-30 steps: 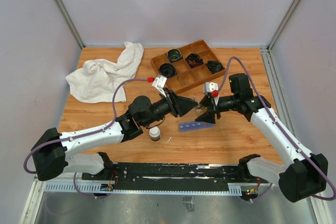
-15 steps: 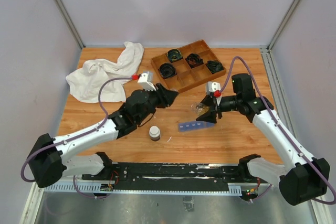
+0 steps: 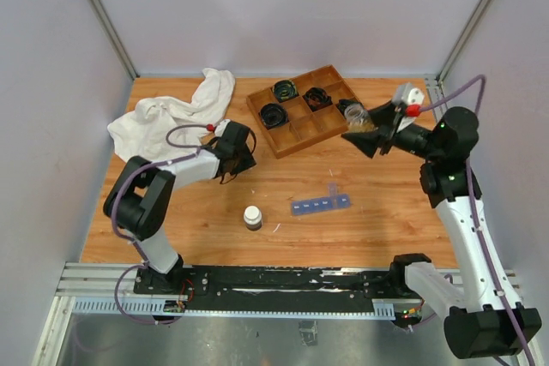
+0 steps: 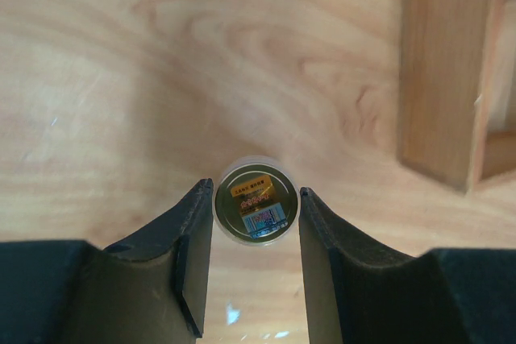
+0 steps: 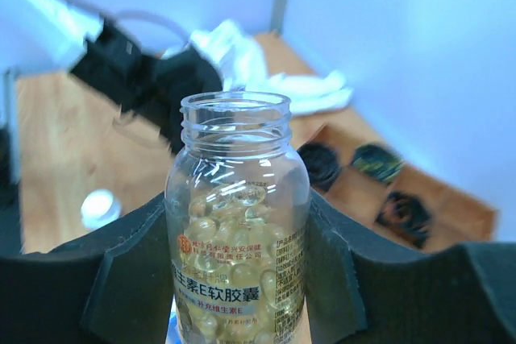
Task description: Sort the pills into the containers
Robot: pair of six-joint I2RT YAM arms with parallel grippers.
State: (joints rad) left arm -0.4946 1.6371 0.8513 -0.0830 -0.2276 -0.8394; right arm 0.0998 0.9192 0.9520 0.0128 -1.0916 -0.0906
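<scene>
My right gripper (image 3: pixel 367 129) is shut on a clear, uncapped bottle (image 5: pixel 236 223) full of yellowish pills (image 5: pixel 234 279); it holds the bottle in the air over the right end of the wooden tray. The bottle also shows in the top view (image 3: pixel 358 116). The blue pill-organizer strip (image 3: pixel 320 205) lies on the table centre with one flap raised. My left gripper (image 3: pixel 237 159), folded back at left centre, points down at the table. Its fingers (image 4: pixel 193 239) sit against both sides of a small round gold-labelled lid (image 4: pixel 256 201).
A small dark bottle with a white cap (image 3: pixel 252 216) stands left of the organizer, with a tiny pale speck (image 3: pixel 276 228) beside it. The wooden divided tray (image 3: pixel 319 127) holding black cables is at the back. A white towel (image 3: pixel 171 122) lies at the back left.
My left arm has drawn back from the centre to the left. My right arm has lifted the clear bottle up and to the right, away from the organizer.
</scene>
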